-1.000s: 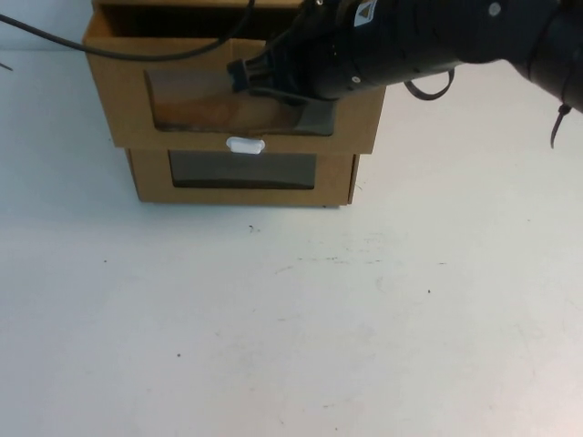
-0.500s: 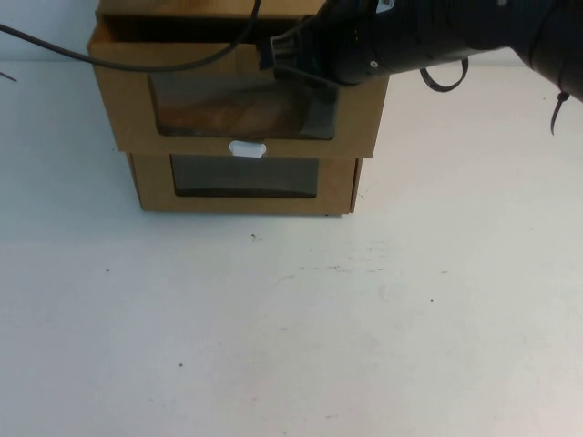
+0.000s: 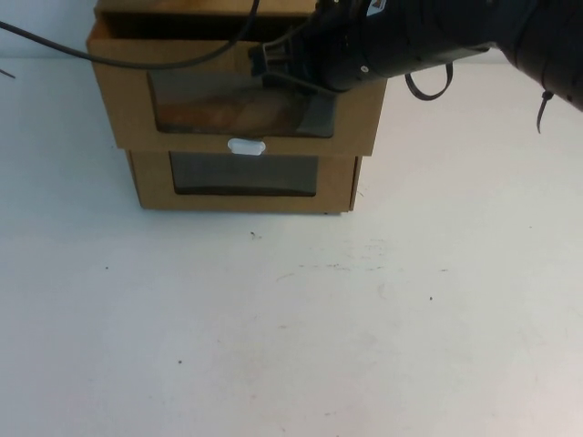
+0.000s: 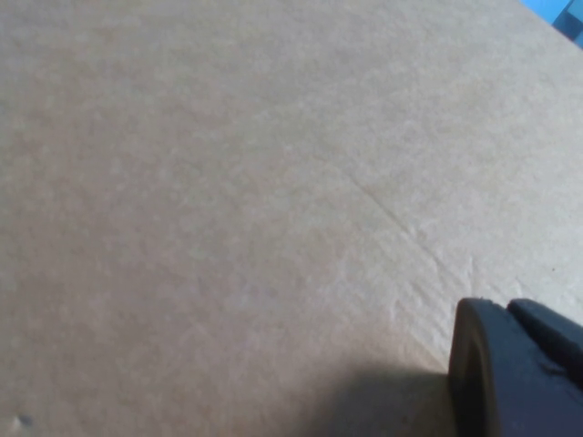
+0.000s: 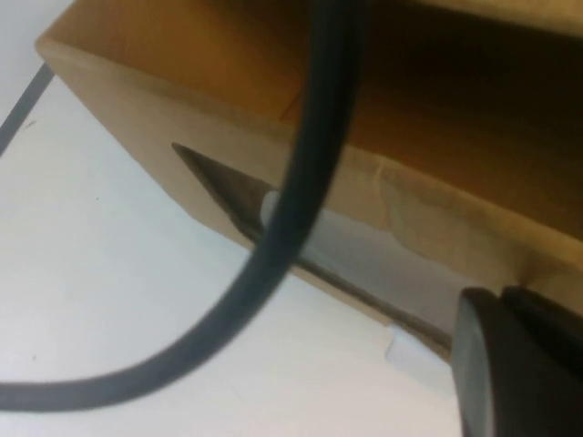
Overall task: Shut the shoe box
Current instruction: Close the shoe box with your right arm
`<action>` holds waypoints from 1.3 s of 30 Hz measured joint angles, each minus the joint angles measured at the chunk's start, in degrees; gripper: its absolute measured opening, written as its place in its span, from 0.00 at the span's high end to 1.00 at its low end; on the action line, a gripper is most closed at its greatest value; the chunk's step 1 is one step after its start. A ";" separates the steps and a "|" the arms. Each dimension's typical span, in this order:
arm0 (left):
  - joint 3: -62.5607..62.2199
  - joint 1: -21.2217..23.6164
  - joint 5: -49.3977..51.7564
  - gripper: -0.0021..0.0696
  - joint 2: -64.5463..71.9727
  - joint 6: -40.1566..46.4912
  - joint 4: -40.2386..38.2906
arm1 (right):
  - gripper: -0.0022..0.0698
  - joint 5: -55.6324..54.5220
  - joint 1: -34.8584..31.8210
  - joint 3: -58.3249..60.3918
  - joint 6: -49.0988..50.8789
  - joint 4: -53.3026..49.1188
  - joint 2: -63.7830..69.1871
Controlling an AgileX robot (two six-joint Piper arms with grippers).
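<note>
Reaching across from the right, the right claw (image 3: 260, 66) sits at the top edge of the shoe box (image 3: 241, 96) front panel, just above its clear window; whether its fingers are spread or closed cannot be told from any view. The shoe box rides on top of a matching cardboard box (image 3: 244, 180) at the far left-centre of the white desk (image 3: 291, 319), its drawer pulled slightly forward so the front overhangs the box beneath, with the small white pull tab (image 3: 246, 146) at its lower edge. A black cable (image 3: 137, 60) drapes across the drawer's open top (it also crosses the right wrist view). The left claw (image 4: 515, 369) shows only in its own wrist view, as a dark tip close against a plain cardboard surface (image 4: 228, 200), its opening hidden. Compared with half a second earlier, the right claw has edged slightly leftward along the panel's top, while the drawer front stands about where it was.
</note>
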 joint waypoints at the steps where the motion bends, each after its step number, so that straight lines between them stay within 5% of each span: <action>1: 0.00 0.00 0.00 0.97 0.00 0.00 0.00 | 0.99 0.13 0.00 0.00 -0.12 0.30 0.10; 25: 0.00 0.00 0.48 0.97 0.00 0.00 -0.87 | 0.99 -14.33 -0.56 -2.93 -0.34 -1.14 6.43; 39: 0.00 0.00 3.50 0.97 -1.71 -0.03 -0.70 | 0.99 -4.93 -1.68 -5.20 -0.34 -0.79 5.40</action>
